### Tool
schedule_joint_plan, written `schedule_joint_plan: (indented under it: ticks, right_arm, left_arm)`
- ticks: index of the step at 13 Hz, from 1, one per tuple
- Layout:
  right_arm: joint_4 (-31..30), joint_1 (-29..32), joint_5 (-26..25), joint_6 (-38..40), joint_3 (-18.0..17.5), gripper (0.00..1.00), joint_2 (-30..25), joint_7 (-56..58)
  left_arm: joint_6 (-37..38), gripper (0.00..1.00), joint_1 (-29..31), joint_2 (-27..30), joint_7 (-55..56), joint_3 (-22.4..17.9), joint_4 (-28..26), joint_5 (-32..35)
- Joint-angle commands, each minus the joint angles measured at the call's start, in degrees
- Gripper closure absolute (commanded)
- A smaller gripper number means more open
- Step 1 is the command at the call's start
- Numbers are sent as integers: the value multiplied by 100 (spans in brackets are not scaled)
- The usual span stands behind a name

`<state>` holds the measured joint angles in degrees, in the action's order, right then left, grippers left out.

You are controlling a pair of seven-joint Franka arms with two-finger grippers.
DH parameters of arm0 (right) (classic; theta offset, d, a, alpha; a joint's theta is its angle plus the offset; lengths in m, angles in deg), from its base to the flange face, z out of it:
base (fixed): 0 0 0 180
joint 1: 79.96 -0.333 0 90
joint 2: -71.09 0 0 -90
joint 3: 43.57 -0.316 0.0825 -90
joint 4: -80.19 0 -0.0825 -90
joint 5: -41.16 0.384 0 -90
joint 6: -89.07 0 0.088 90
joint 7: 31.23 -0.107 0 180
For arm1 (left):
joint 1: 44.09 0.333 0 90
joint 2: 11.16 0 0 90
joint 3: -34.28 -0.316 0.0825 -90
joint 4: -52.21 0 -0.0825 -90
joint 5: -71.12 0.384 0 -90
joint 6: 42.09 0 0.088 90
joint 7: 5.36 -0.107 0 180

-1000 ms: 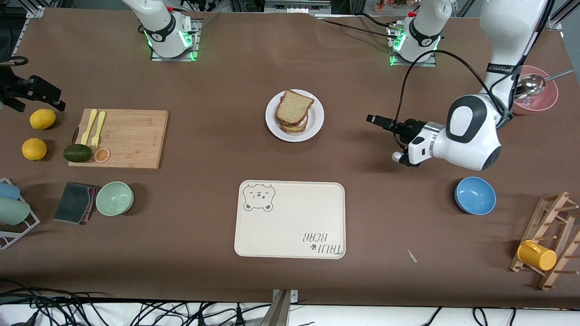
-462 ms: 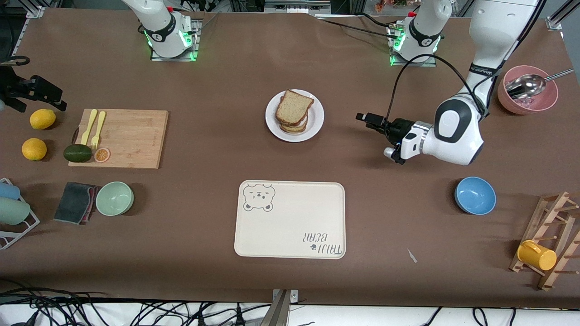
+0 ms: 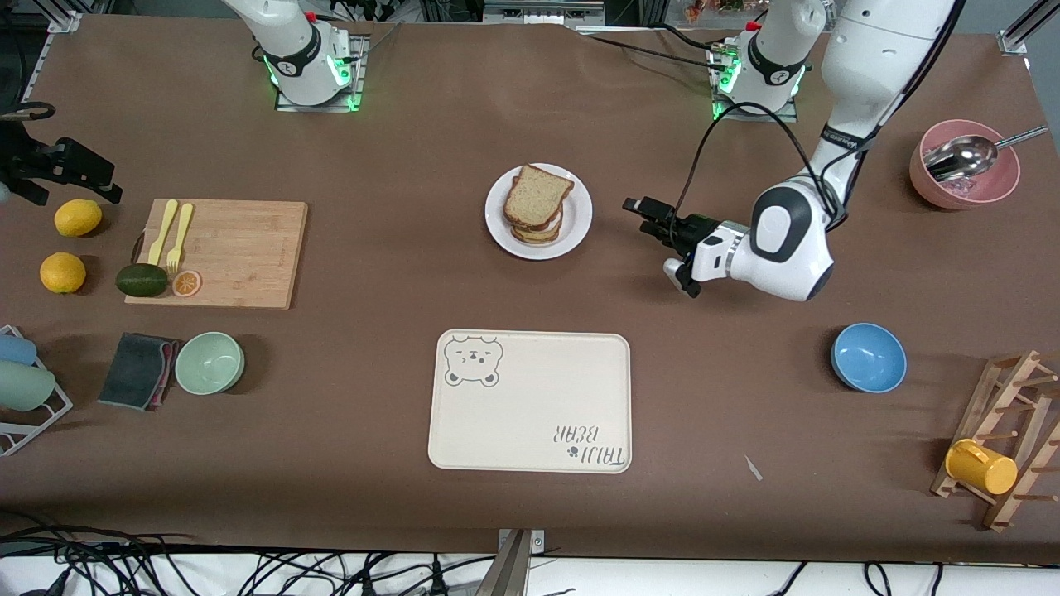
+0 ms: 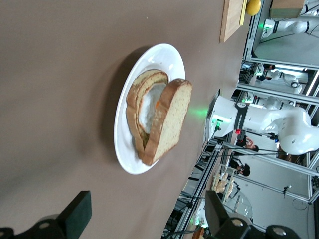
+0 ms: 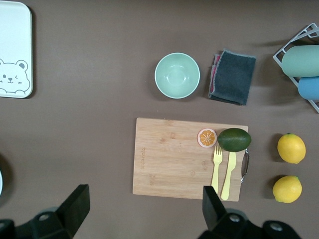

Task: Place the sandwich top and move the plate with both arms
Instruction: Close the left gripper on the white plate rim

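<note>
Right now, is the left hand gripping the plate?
No. The left hand is open, short of the plate, touching nothing.

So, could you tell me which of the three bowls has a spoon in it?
The pink bowl at the left arm's end; a metal spoon rests inside. The blue bowl and green bowl are empty.

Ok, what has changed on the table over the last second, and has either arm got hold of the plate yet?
Only the left gripper moved: it travelled from the left arm's end of the table toward the plate and now sits close beside it, fingers open, holding nothing. The sandwich top lies on the stack as before, and the plate has not shifted. The right gripper hangs open over the cutting board, waiting.
</note>
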<state>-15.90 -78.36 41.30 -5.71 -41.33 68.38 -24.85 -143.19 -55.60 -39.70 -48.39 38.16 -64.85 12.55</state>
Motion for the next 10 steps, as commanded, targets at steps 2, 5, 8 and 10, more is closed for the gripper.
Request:
schedule_joint_plan:
  ticks: [2, 5, 8, 10]
  right_arm:
    - [-58, 33, 82, -41, -39, 0, -81, -50]
    - [-58, 25, 82, -50, -39, 0, -81, -50]
    - [-58, 33, 82, -50, -39, 0, -81, -50]
    - [-58, 33, 82, -41, -39, 0, -81, -50]
  left_arm:
    - [-94, 0, -97, -406, -1133, -27, 78, -498]
    - [-129, 0, -194, -678, -1278, -27, 157, -849]
    - [-138, 0, -317, -784, -1260, -27, 245, -919]
    - [-312, 0, -579, -872, -1103, -27, 437, -1007]
